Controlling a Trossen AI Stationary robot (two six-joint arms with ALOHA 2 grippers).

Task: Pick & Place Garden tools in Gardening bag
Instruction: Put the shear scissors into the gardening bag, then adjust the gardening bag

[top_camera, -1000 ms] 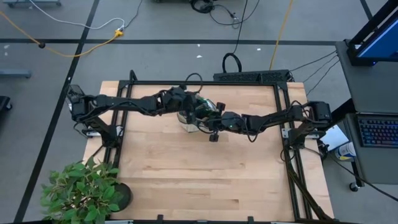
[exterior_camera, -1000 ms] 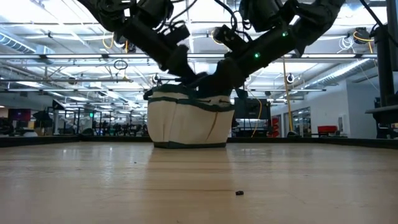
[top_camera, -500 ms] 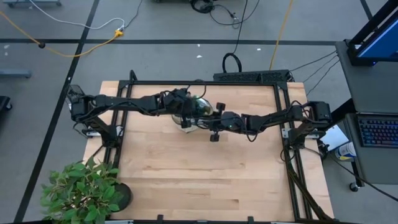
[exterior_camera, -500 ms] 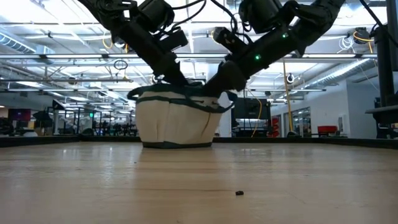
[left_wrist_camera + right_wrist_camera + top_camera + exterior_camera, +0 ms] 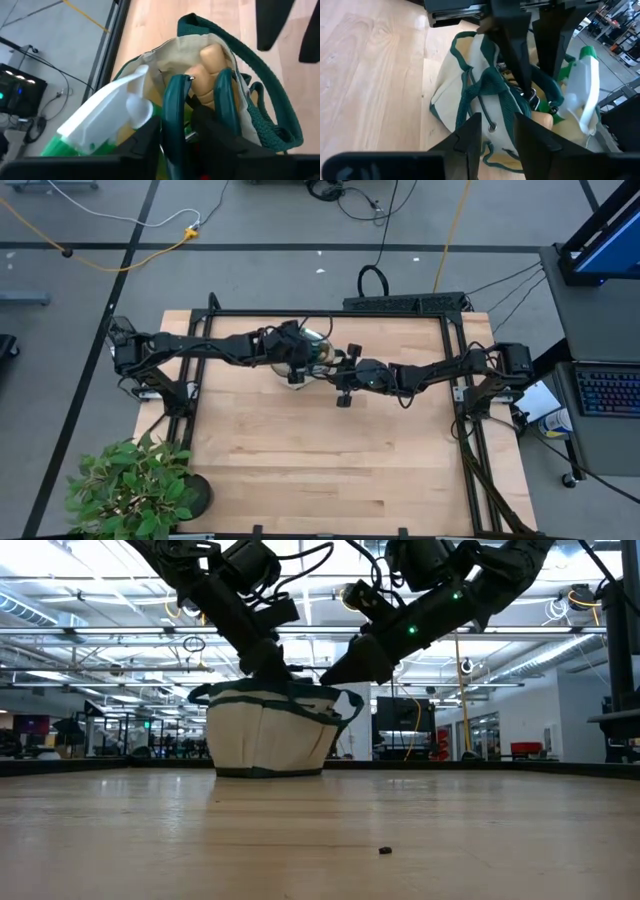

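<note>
High view, read from left to right: a potted plant (image 5: 130, 485) stands off the table's (image 5: 330, 470) near-left corner and takes no part in the work. The left gripper (image 5: 296, 364) reaches in from the left to the bag (image 5: 317, 340), which sits on the table toward the far edge, near the middle of its width. The right gripper (image 5: 340, 370) meets the bag from the other side. Compared with a second ago, the bag has moved to the left. In the low view it has slid left, and its rim now lies flatter and wider. Judged from this, both arms are repositioning a bag that is already loaded, so the task appears near its end. The left wrist view shows a dark green handle loop (image 5: 172, 117) directly in front of the left gripper. Whether that gripper is clamped on the loop or has let it go cannot be told. The right wrist view shows a green strap (image 5: 492, 95) of the bag in front of the right gripper. Whether it grasps the strap cannot be told either. The bag is beige fabric with dark green trim, soft-sided and upright. It holds a green spray bottle (image 5: 100, 127) with a white top and a pale wooden handle (image 5: 210, 67). Other contents are too hidden to identify.
</note>
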